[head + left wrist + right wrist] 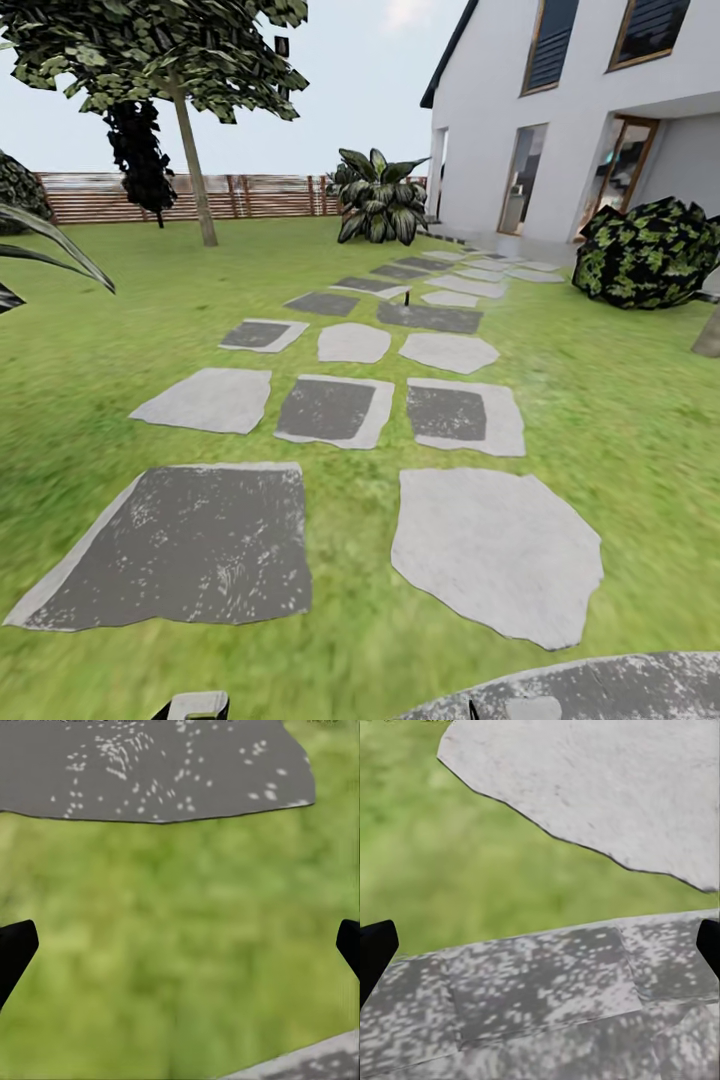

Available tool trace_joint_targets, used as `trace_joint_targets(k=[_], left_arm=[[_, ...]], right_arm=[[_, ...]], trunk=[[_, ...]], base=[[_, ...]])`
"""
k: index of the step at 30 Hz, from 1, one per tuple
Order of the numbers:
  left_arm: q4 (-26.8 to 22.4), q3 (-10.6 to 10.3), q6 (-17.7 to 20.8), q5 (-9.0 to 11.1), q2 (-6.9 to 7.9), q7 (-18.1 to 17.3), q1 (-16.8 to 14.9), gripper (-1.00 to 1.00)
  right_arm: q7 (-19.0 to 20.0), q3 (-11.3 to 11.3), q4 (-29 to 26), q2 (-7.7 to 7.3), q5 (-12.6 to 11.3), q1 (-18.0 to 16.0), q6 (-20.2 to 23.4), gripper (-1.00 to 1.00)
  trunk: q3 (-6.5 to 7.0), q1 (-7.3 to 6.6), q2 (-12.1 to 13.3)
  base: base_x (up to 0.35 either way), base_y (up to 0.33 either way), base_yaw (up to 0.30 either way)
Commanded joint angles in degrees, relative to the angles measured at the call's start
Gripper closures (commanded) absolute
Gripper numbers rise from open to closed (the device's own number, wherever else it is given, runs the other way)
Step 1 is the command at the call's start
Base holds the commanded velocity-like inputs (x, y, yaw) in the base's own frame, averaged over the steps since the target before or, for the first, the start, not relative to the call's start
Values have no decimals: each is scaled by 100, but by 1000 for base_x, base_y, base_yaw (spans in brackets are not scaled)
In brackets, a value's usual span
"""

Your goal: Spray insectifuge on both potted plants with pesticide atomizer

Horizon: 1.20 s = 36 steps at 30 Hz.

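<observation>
My garden lawn (120, 340) lay green ahead, crossed by grey stepping stones (340, 410) running toward the white house. The speckled patio edge (600, 690) curved just below my view.

1. Stepping stones (340, 408) are lying on the lawn (620, 400), leading ahead of both grippers toward the house (560, 110).
2. The left gripper (180, 945) is hanging over grass.
3. The right gripper (540, 945) is hanging over the patio edge (540, 997).
4. The fence (150, 197) is standing far ahead, behind a tree (190, 150).
</observation>
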Motion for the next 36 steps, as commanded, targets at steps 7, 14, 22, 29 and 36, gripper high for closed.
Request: trace_joint_targets(k=[7,14,22,29,36], left_arm=[[24,60,-22,-22,-2,1,-4,-100],[25,76,-18,-19,10,1,-4,-100],[29,88,-19,-18,32,1,-4,-100],[30,81,-17,-21,32,1,-4,-100],[33,79,-16,-21,33,1,-4,-100]], right_arm=[[-36,-1,8,3,50,-3,-11,-100],[-36,1,9,5,52,-3,-11,-100],[-36,7,9,6,51,-3,-11,-100],[-36,7,9,8,50,-3,-11,-100],[-36,3,9,6,50,-3,-11,-100]], trunk=[[-69,1,-2],[-132,1,-2],[-204,1,-2],[-266,1,-2],[-281,1,-2]], base=[[314,0,0],[338,0,0],[339,0,0],[339,-24,0],[339,-66,0]])
